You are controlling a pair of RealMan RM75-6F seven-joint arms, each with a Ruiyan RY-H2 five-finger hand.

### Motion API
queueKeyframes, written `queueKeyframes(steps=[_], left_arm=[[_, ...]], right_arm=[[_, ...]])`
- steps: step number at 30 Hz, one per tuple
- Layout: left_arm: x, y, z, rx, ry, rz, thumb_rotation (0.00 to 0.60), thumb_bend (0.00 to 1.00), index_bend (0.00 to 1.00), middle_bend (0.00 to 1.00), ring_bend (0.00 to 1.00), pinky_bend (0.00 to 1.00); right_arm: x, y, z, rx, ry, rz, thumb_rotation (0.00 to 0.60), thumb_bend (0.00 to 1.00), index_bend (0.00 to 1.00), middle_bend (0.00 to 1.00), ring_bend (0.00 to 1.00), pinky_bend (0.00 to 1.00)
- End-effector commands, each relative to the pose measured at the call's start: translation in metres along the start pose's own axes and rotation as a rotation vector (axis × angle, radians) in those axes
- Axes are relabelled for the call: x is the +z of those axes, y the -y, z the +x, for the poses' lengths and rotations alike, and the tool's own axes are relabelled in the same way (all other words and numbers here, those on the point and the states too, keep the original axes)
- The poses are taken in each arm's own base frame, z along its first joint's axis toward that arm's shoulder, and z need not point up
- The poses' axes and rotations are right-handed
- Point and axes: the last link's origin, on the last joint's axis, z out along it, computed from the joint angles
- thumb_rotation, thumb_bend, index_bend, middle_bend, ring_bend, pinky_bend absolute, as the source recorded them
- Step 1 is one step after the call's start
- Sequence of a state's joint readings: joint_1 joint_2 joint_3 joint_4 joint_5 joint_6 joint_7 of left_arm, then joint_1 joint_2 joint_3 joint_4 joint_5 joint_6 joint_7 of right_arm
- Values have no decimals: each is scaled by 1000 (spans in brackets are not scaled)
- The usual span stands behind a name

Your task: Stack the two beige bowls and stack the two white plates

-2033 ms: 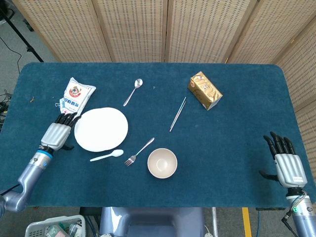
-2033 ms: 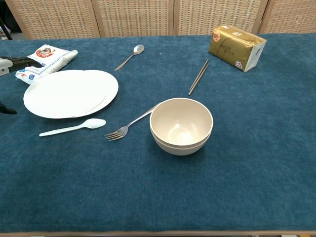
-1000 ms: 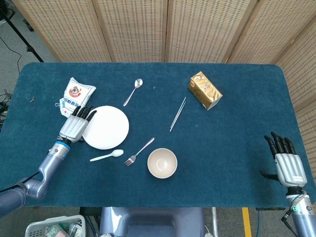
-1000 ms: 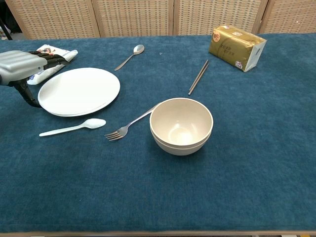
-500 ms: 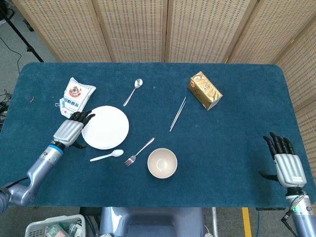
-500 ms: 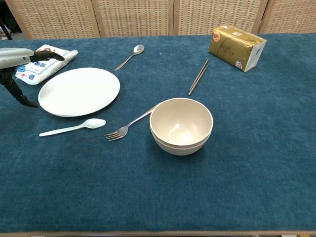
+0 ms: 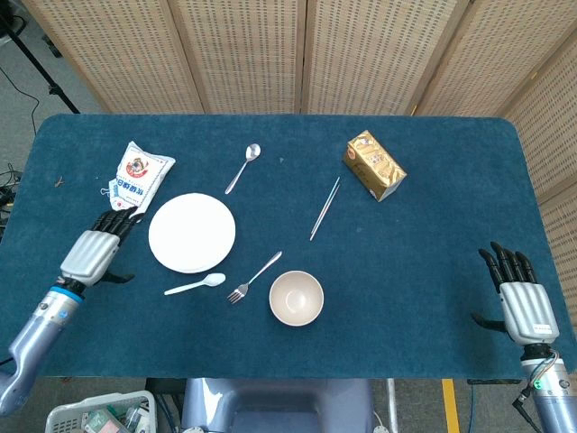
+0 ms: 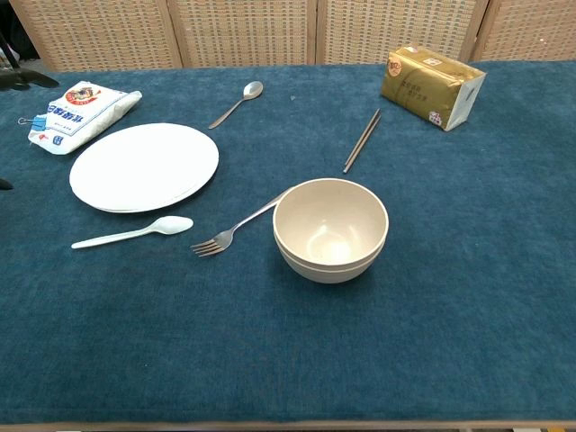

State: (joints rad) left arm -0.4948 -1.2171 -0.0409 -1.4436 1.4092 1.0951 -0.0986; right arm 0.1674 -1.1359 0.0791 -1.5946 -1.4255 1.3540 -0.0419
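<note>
Two white plates (image 7: 192, 233) lie stacked flat just right of the left robot hand (image 7: 93, 251); two beige bowls (image 8: 330, 229) sit nested upright, farther right.

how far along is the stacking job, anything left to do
Both stacks look done. The beige bowls sit nested, a double rim showing in the chest view. The white plates lie one on the other, edges nearly aligned. Nothing is in hand: the left hand is off the plates and the right hand hovers open near the table edge. Nothing visible remains.
</note>
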Motion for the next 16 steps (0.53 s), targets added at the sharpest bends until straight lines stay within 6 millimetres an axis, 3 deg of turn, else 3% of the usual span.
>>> queueKeyframes(steps=[1,9,16], left_arm=[[-38,14,3,4,-46,58,600,75,0,0,0,0],[-91,30,-5,3,-115,141,600,75,0,0,0,0],[-102,35,5,-2,-173,149,600,75,0,0,0,0]], right_arm=[[-1,1,1,0,-2,6,600,0,0,0,0,0],[-3,0,2,-7,-8,12,600,0,0,0,0,0],[-4,1,5,-8,-19,12,600,0,0,0,0,0]])
